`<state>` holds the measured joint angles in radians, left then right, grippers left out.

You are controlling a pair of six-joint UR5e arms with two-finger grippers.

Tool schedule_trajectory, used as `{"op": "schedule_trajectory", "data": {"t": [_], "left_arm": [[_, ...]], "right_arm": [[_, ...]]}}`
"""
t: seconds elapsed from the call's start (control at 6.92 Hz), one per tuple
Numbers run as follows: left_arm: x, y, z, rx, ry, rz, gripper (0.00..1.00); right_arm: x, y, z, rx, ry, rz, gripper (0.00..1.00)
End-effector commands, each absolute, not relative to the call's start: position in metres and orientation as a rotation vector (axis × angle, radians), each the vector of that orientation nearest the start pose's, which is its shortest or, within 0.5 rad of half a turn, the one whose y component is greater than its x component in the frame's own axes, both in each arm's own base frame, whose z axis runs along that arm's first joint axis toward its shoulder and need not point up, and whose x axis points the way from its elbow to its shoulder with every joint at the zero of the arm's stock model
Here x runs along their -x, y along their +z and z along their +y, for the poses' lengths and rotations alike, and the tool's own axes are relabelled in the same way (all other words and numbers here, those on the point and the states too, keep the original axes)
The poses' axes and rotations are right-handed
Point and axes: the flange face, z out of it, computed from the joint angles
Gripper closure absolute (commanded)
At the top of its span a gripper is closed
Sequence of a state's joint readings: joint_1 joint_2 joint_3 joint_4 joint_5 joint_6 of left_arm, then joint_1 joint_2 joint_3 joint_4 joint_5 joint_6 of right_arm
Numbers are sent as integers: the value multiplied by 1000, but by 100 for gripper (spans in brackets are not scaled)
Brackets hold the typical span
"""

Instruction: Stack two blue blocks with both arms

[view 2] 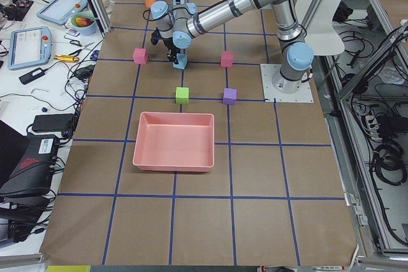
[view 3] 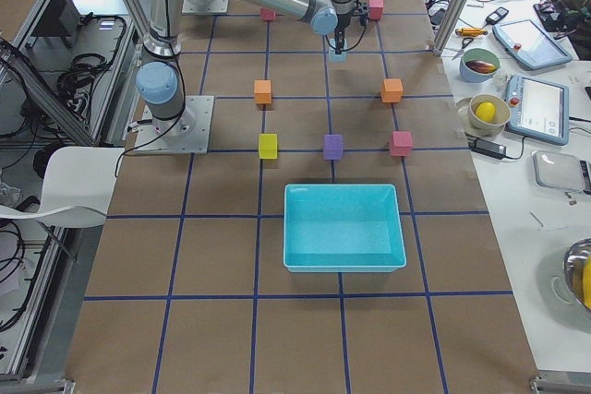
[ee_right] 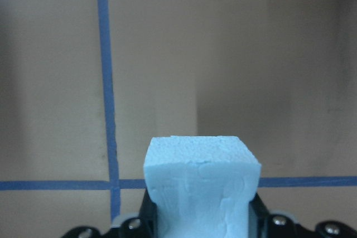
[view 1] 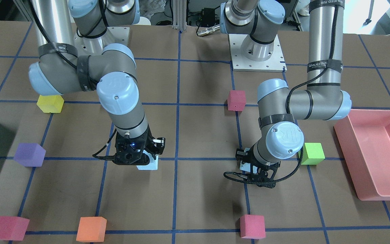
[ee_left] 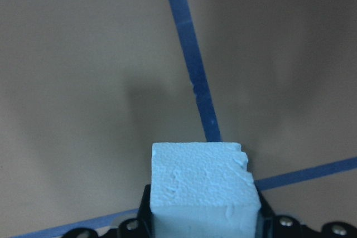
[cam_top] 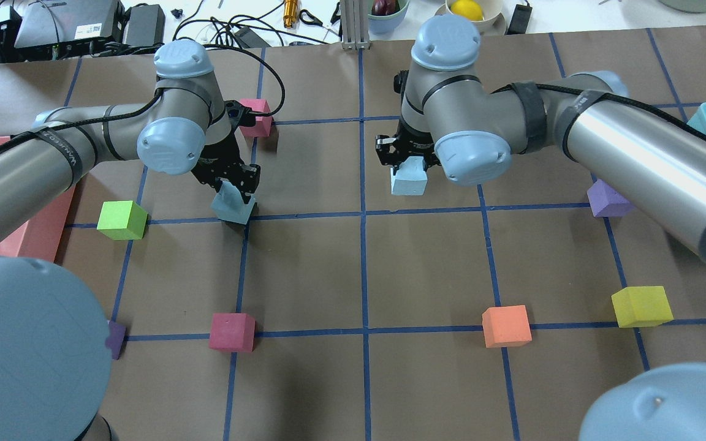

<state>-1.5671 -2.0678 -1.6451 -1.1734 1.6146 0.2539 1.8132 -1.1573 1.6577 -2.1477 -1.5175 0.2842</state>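
Foam, one per arm: left gripper (cam_top: 233,190) pinches first blue block (cam_top: 235,210), right gripper (cam_top: 407,164) pinches second blue block (cam_top: 408,182), presumably pre-stack.

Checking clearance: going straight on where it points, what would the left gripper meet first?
The left gripper would likely press its held pale blue foam cube onto the brown paper-covered table by the blue tape line.

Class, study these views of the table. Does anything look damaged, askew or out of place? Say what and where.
One thing: the blue block in the left gripper has a chipped, ragged corner, seen in the left wrist view. The other blue block in the right gripper looks whole. Nothing is spilled.
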Motion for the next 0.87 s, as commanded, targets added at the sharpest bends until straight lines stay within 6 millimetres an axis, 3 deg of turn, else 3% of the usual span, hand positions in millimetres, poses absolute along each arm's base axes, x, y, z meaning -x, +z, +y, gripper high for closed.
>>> {"op": "schedule_trajectory", "data": {"t": [0.0,0.29,0.72], "left_arm": [[130,240,-615,-386,252,3082,100],[131,263,-613,-329,267,3100,100],[132,285,-613,-235,223,3106,100]], "right_arm": [[-320,255,-555,-71,-49,3073,98],[-340,240,-550,-108,-53,3068,91],[-346,219,-553,-120,-36,3070,83]]}}
